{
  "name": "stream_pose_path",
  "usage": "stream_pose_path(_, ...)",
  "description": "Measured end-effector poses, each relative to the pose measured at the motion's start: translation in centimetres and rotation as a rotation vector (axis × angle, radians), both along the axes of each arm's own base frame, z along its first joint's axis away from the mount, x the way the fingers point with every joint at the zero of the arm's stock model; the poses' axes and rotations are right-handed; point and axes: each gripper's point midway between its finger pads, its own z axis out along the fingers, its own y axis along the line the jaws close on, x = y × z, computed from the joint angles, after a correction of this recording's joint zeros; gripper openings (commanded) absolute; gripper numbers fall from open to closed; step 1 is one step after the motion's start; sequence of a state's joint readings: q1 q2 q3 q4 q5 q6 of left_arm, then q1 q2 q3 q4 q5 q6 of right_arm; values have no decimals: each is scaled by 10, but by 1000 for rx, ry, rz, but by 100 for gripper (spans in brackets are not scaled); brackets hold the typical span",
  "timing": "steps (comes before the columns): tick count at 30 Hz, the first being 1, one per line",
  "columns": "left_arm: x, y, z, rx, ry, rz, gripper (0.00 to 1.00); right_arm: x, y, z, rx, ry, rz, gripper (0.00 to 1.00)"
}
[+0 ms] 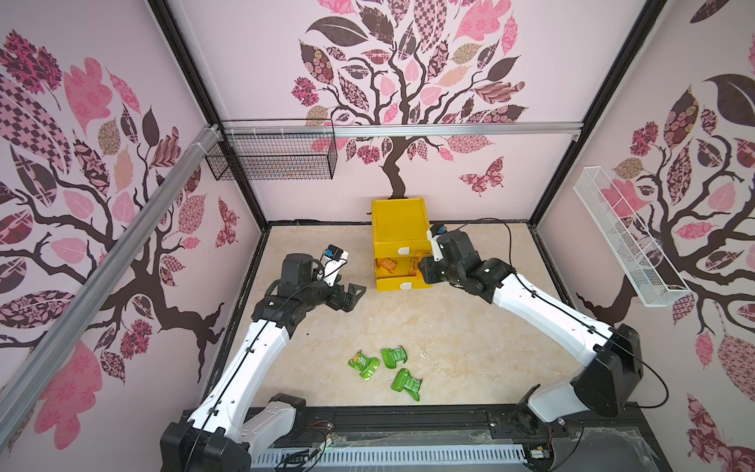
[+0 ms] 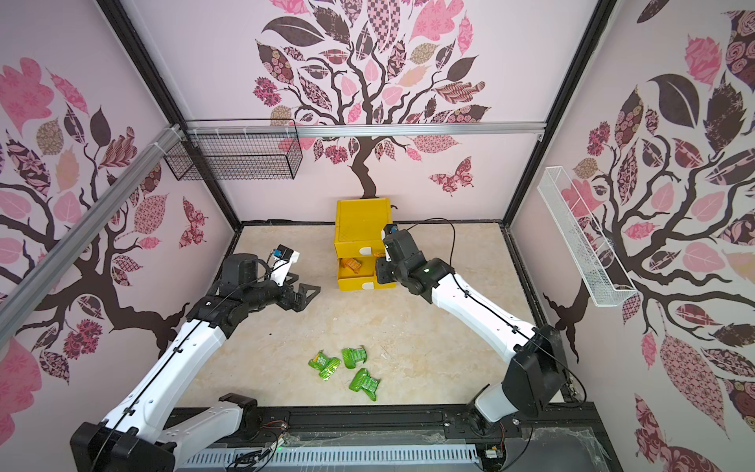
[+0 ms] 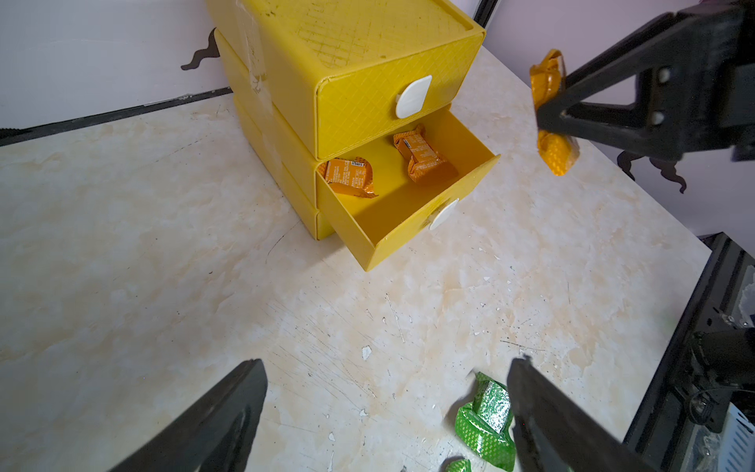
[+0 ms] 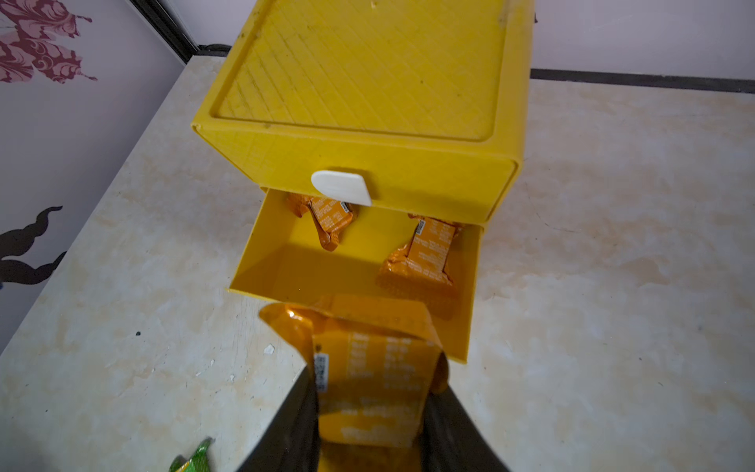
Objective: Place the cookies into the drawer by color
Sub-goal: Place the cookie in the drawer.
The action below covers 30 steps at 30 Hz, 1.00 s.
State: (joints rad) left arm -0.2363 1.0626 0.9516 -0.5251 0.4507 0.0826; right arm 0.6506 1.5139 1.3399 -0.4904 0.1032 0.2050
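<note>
An orange foil-wrapped cookie (image 4: 367,355) hangs pinched in the right gripper (image 4: 369,412), jaws nearly closed on it, just over the right side of the pulled-out middle drawer (image 3: 408,233) of the yellow three-drawer chest (image 1: 400,229), likely to join the two orange cookies (image 3: 349,177) already inside. Three green cookies (image 1: 394,356) lie on the marble-look tabletop (image 1: 470,327) nearer us. The left gripper (image 1: 352,296) hovers left of the chest, spread wide and empty, seemingly keeping clear of the drop.

White arm shells (image 1: 267,349), black joints (image 1: 457,261), thin black cables (image 1: 509,245), black triangular left tool (image 1: 354,296).
</note>
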Motion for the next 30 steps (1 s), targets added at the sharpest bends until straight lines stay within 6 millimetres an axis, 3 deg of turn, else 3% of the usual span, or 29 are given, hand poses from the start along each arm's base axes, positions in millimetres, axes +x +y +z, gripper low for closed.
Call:
stream_pose_path(12, 0, -1, 0, 4, -3, -4, 97, 41, 26, -33, -17, -62, 6, 41)
stream_pose_path(25, -1, -3, 0, 9, -7, -15, 97, 48, 36, -86, -42, 36, 7, 44)
stream_pose_path(30, -2, -4, 0, 12, -11, -20, 97, 46, 39, -87, -21, 53, 9, 61)
